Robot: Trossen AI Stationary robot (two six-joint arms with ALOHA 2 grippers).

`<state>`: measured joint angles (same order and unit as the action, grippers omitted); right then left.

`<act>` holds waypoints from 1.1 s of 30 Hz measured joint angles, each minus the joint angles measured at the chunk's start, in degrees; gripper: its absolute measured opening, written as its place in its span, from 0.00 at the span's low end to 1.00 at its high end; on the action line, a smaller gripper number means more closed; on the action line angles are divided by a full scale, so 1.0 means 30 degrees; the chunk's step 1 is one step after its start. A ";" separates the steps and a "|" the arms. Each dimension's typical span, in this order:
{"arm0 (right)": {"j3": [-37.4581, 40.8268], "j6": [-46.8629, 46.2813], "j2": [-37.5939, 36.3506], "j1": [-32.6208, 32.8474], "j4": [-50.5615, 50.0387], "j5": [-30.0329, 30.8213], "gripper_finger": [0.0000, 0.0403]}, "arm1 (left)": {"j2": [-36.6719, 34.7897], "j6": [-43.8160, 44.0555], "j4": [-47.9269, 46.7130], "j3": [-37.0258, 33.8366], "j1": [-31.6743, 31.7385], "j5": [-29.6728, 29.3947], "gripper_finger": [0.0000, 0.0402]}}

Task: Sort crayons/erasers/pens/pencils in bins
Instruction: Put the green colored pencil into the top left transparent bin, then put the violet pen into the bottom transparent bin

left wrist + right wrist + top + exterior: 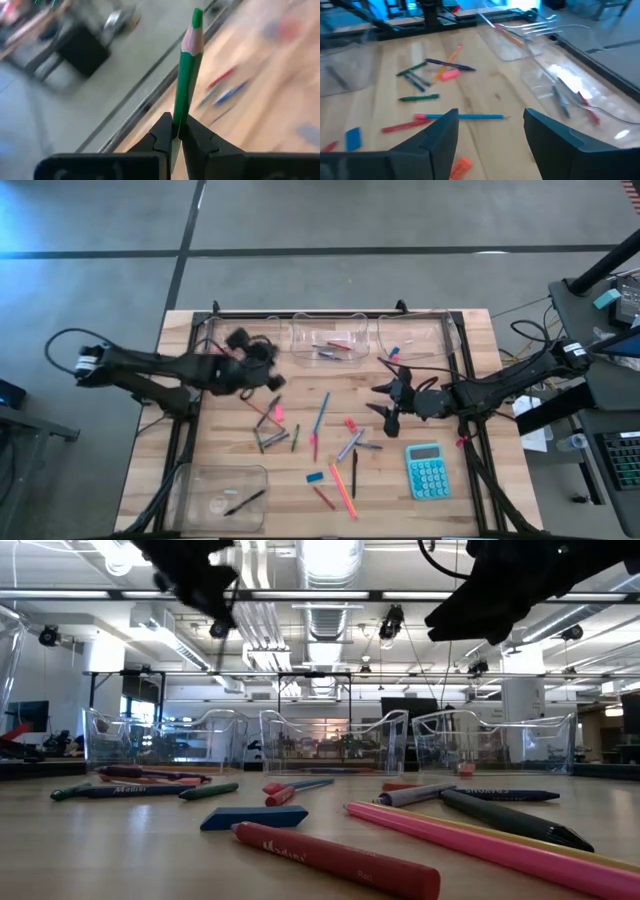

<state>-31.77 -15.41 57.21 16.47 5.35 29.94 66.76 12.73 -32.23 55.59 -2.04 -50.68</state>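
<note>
My left gripper (176,122) is shut on a green pencil (187,70); in the high view it hangs above the table's far left (270,378), near the far-left bin (215,335). My right gripper (490,135) stands open with nothing between its fingers, above the table's right middle (385,405). Loose pencils, crayons and pens lie on the wood between the arms, among them a blue pencil (321,413), a pink eraser (279,412) and a blue eraser (314,477). My left gripper pinches the green pencil's shaft (179,117) between its two fingertips. The pencil runs on forward past the fingers, along their line, with its sharpened tip (197,17) away from the gripper. It is lifted clear of the table.
Two more clear bins stand along the far edge, the middle one (330,340) with several sticks and the right one (415,340) with small pieces. A fourth bin (220,495) at the near left holds a dark pen (245,502). A teal calculator (428,470) lies near right.
</note>
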 joint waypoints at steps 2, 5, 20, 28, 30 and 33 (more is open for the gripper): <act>0.0060 -0.0004 0.0000 0.0000 -0.0001 0.0353 0.53 | -0.0368 0.0885 -0.2959 -0.0057 0.1110 0.0112 0.02; 0.0067 0.0004 0.0000 0.0000 0.0023 0.0549 0.53 | -0.0421 0.1370 -0.6002 -0.0331 0.3298 0.0399 0.02; 0.0067 0.0011 0.0000 0.0000 -0.0119 0.0559 0.53 | 0.3592 -0.1923 -0.6930 -0.0525 0.8612 0.2353 0.27; 0.0152 0.0151 0.0000 0.0000 -0.0124 0.0573 0.53 | 0.2007 -0.0865 -0.5907 0.0137 0.7930 0.3958 0.57; 0.0242 0.0157 0.0000 0.0000 -0.0132 0.0573 0.53 | 0.1203 -0.1247 -0.4543 -0.0091 0.7017 0.5927 0.59; 0.0405 0.0137 0.0000 0.0000 -0.0124 0.0580 0.53 | 0.0048 -0.1446 -0.3210 -0.0401 0.4846 0.7194 0.58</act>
<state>-30.56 -15.00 57.21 16.47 4.97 31.68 66.91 8.39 -41.86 54.39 12.49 -29.09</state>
